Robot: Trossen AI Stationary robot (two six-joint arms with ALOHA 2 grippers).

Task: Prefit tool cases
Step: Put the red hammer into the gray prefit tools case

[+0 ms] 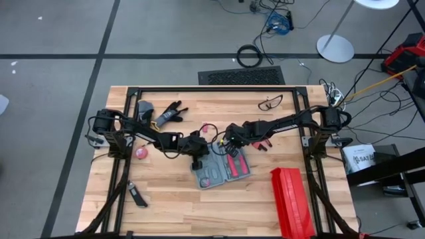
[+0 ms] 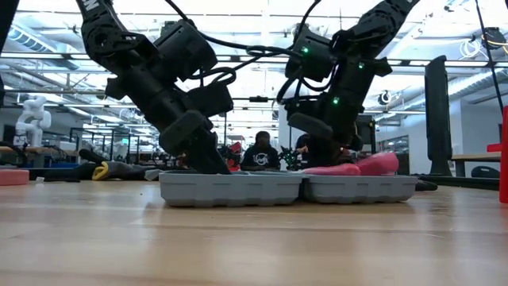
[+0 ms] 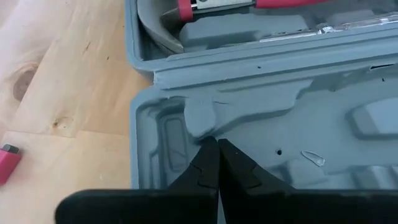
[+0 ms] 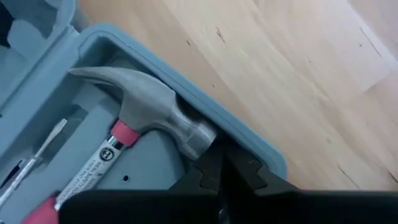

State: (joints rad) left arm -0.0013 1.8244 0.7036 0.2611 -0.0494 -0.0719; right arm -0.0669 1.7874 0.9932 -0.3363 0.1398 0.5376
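The blue-grey tool case (image 1: 220,170) lies open and flat on the wooden table, both halves side by side (image 2: 286,189). One half holds a hammer (image 4: 146,112) with a pink-collared handle, a screwdriver (image 4: 34,158) and other red-handled tools. My left gripper (image 3: 216,144) is shut, its tips down in the other half, which holds grey moulded slots. My right gripper (image 4: 219,163) is shut at the hammer's head, close to the case's wall (image 4: 249,146). My left gripper sets its shut fingertips on the grey moulded inside (image 3: 205,124) of the case's tool-free half, near that half's corner. The fingers slant down from the table's left side. The case lies flat on the table. My right gripper's shut fingertips (image 4: 208,168) meet the striking end of the hammer's head (image 4: 196,140), beside the case's wall. They come steeply from above. The hammer lies in its slot in the case.
A long red ribbed box (image 1: 292,202) lies near the front right. Black gloves (image 1: 169,114), a pink round thing (image 1: 141,153), a small dark tool (image 1: 137,196), glasses (image 1: 271,101) and red-handled pliers (image 1: 263,143) lie around the case. People sit in the room beyond (image 2: 260,155).
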